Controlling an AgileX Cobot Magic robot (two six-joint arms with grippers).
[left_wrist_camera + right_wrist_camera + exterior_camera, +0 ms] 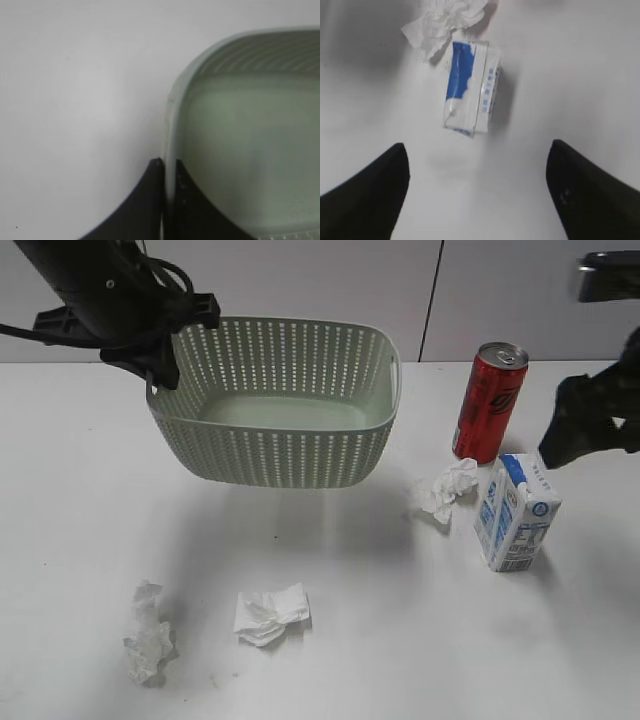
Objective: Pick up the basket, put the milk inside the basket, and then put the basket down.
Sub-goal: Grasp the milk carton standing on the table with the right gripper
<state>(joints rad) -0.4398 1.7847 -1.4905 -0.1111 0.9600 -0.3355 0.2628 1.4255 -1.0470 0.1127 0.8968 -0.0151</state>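
Observation:
The pale sage-green basket (280, 445) hangs tilted above the table at the upper left. My left gripper (160, 365) is shut on its left rim; in the left wrist view the jaws (169, 172) pinch the basket's thin wall (240, 125). The white and blue milk carton (515, 512) stands upright on the table at the right. My right gripper (575, 445) is open and empty, just above and right of the milk. In the right wrist view the milk (470, 90) lies ahead of the wide-open jaws (477, 167).
A tall red can (490, 402) stands behind the milk. A crumpled tissue (445, 490) lies left of the milk and shows in the right wrist view (445, 20). Two more tissues (270, 614) (148, 632) lie at the front left of the white table (400, 640).

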